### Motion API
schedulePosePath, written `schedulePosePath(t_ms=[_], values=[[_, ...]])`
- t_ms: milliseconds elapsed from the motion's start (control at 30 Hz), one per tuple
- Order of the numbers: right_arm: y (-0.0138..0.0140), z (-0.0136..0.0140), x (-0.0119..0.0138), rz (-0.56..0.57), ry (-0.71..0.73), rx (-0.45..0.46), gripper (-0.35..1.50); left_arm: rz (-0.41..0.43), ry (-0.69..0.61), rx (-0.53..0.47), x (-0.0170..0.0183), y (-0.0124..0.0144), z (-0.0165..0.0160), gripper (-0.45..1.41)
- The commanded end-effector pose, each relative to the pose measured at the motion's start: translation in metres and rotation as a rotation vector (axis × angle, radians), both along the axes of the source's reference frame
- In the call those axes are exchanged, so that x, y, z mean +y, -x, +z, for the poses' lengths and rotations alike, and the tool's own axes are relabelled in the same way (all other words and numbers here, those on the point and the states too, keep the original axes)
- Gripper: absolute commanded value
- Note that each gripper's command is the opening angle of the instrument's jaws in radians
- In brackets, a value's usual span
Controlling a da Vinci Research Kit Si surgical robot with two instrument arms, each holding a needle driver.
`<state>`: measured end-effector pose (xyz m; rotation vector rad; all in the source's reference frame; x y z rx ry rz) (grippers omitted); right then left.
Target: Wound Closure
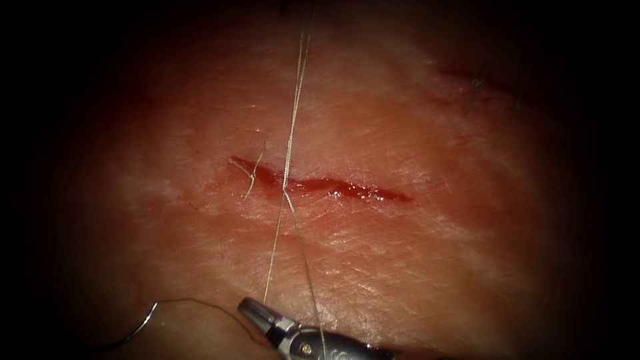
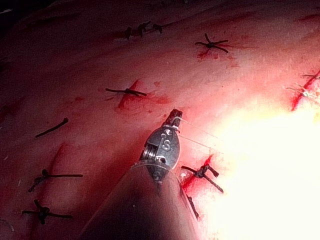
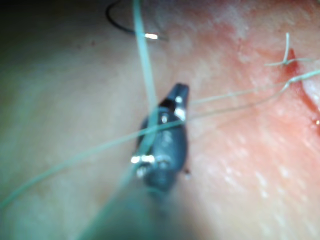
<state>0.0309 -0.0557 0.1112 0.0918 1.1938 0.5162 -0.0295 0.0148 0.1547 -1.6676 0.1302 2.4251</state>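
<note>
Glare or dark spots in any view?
Endoscope view: dark edges, sheen on the cut; needle lies free on dim tissue. Left wrist view: glare washes out tissue beside left tool, shut on thread. Right wrist view: partly shadowed; right tool grips thread.

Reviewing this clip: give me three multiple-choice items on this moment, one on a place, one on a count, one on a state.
1. Where is the needle? A lying free on the tissue, left of the right tool; B in that tool's jaws; C driven through the cut.
2. How many tied knots with cut ends sit on the cut? A none; B one; C three.
3. The right tool's jaws are: A open, empty; B shut on the needle; C shut on the thread.
Key: A, its curve rests bare on the tissue; B, one knot near the cut's left end; C, strands end at closed jaws.
</note>
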Motion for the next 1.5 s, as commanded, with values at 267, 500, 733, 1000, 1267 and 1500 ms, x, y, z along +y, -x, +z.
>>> schedulePosePath(t_ms=[267,500,733,1000,1267,1500], values=[[-0.0007,0.0004,0.0011,0.005,-0.030,0.016,-0.35,0.021,-0.004,0.011,-0.0021,0.0003,-0.0001,-0.45],[-0.0009,-0.0005,0.0028,0.010,-0.036,0.029,0.54,0.083,-0.035,0.002,-0.0083,-0.0004,-0.0034,-0.45],[-0.0005,-0.0001,0.0027,-0.008,0.012,0.024,1.33,0.103,-0.056,-0.014,-0.0124,-0.0020,-0.0071,-0.45],[0.0014,-0.0009,0.0019,-0.024,0.008,0.016,1.48,0.112,-0.056,-0.009,-0.0159,-0.0040,-0.0105,-0.45],[0.0058,-0.0022,0.0005,-0.092,-0.015,-0.018,1.48,0.113,-0.055,0.003,-0.0186,-0.0061,-0.0132,-0.45],[0.0094,-0.0036,-0.0004,-0.206,-0.039,-0.029,1.48,0.117,-0.045,0.017,-0.0195,-0.0081,-0.0161,-0.45]])
